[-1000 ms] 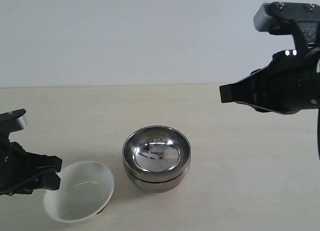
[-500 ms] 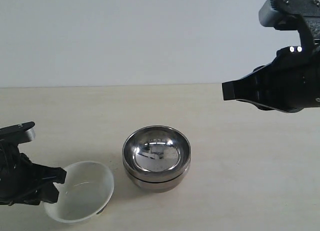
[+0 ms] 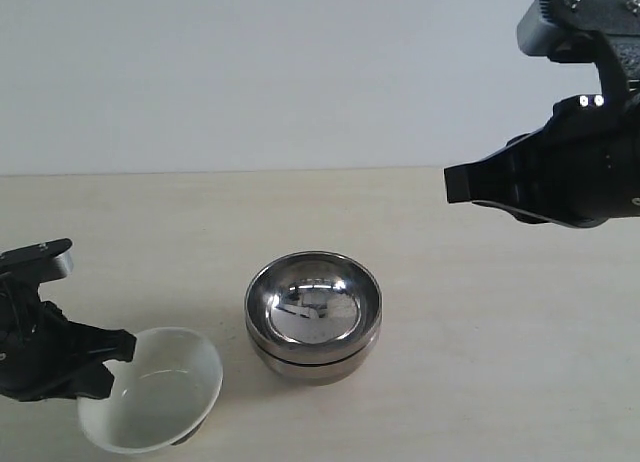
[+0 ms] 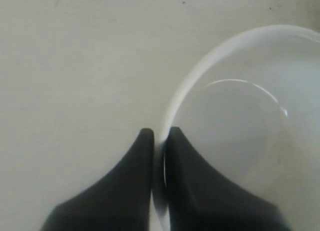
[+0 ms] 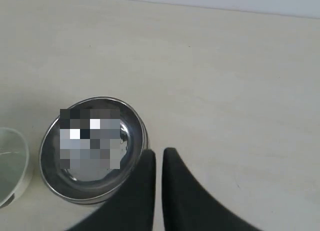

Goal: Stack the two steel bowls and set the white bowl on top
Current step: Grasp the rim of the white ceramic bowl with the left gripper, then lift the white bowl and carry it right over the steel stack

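Observation:
The two steel bowls [image 3: 313,317] sit nested one inside the other at the table's middle, also in the right wrist view as steel bowls [image 5: 92,151]. At the front left the white bowl [image 3: 152,402] tilts, its rim pinched by my left gripper [image 3: 112,367]. In the left wrist view the white bowl [image 4: 240,136] has its rim clamped between the two dark fingers of the left gripper [image 4: 160,136]. My right gripper [image 3: 455,185] hovers high at the right, shut and empty; in its wrist view the right gripper [image 5: 159,155] hangs beside the steel stack.
The pale wooden table [image 3: 480,322] runs back to a plain white wall [image 3: 300,72]. Its front edge lies out of view.
My left gripper has closed on the white bowl's rim, and the bowl has tipped and shifted slightly to the left. The right arm has barely moved.

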You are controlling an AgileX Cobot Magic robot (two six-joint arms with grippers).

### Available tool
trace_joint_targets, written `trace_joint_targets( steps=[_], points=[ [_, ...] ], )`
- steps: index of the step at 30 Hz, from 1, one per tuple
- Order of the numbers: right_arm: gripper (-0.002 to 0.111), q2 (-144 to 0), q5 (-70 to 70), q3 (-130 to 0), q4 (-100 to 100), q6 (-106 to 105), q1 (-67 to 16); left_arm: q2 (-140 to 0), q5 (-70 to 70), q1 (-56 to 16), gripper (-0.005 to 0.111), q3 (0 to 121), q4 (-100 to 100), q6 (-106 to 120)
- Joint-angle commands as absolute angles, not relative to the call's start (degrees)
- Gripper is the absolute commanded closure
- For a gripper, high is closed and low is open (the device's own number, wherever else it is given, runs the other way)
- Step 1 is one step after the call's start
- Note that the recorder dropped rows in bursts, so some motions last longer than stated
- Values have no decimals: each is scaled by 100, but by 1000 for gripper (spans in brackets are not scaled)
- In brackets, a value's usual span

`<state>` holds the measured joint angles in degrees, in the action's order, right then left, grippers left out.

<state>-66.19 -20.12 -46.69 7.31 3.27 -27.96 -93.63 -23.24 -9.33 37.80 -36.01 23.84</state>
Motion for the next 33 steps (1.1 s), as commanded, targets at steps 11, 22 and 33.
trace_joint_targets(
  steps=[11, 22, 33],
  points=[
    [108, -6584, -1938, -4533, 692, 284, -2796, -8471, -3504, -920, 103, 4557, -3709, 2452],
    [108, -6584, -1992, -4517, 837, 296, -2796, -8078, -4201, -1055, 103, 5293, -4134, 2375],
    [108, -6584, -2215, -4517, 837, 297, -2796, -9076, -4153, -2016, 103, 6176, -4134, 2244]
  ],
)
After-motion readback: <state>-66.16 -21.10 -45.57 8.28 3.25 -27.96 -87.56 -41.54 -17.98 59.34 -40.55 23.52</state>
